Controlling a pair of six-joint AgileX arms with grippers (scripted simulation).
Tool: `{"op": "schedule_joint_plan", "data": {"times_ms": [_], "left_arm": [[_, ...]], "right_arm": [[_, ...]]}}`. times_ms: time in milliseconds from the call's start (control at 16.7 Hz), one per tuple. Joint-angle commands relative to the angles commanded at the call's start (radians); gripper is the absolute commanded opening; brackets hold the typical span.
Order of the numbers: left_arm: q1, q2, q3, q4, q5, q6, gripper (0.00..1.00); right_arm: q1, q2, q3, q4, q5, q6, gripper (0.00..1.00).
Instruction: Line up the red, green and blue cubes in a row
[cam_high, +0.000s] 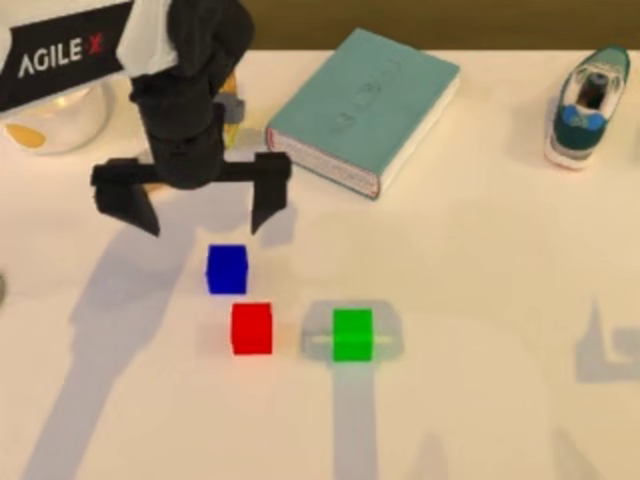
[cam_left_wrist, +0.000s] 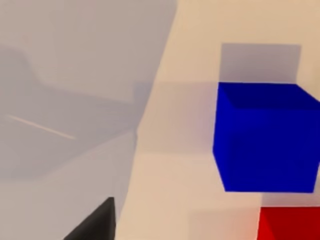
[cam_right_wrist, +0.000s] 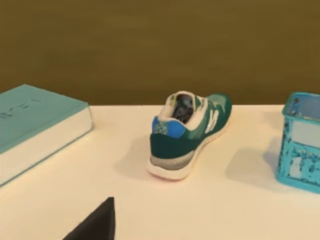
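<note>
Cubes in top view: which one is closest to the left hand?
The blue cube, just below the open left hand. The red cube sits further down, and the green cube off to its right.

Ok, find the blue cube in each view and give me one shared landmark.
Top view: blue cube left of centre, just behind the red cube.
Left wrist view: fills the right half.
Right wrist view: not in it.
Shared landmark: the red cube, next to it in both the top and left wrist views.
</note>
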Motion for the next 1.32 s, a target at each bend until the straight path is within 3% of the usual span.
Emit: {"op": "schedule_joint_plan", "data": {"times_ms": [540,1020,1320], "left_arm": [[-0.008,0.054,0.048,-0.023,0.000,-0.010,1.00],[-0.010,0.151,-0.097,0.224,0.001,-0.008,1.00],[-0.011,0.158,-0.106,0.236,0.001,-0.008,1.00]], "right_arm": [[-0.021,-0.065,-0.037,0.061,-0.013,-0.018,1.00],[-0.021,-0.065,-0.037,0.061,-0.013,-0.018,1.00],[-0.021,-0.065,-0.037,0.061,-0.013,-0.018,1.00]]}}
